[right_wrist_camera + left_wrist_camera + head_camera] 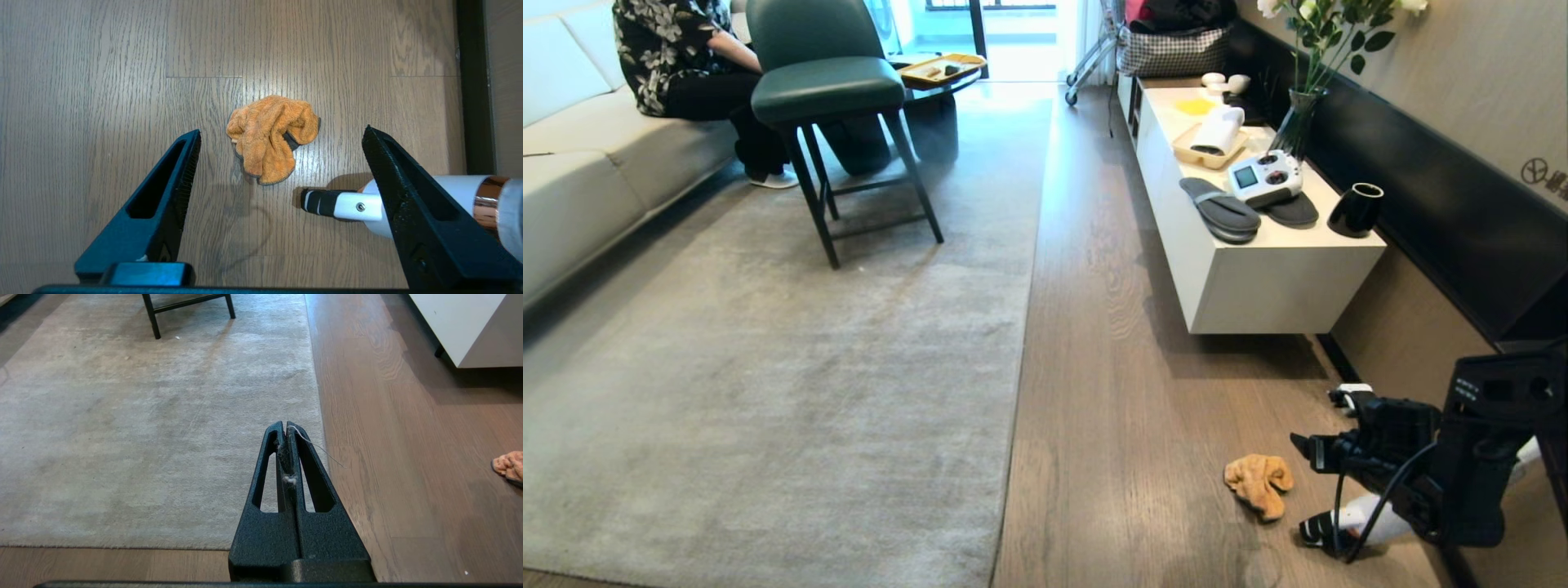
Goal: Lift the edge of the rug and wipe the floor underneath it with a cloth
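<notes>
On the floor (1143,457) at near right, the cloth (270,136) is seen crumpled and ungripped below the wide-open right pincer (282,134); the left pincer (286,428) is closed, the rug edge (1017,392) flat, wiping undone.

The right pincer (281,132) hangs above the floor (102,81) with its two black fingers (163,192) spread wide. Between and just beyond their tips lies the cloth (271,136), crumpled in an orange heap, touched by neither finger. Near it a white tube with a black tip (339,204) lies on the planks, perhaps a hand vacuum's nozzle. A dark skirting strip (474,81) borders the floor.
</notes>
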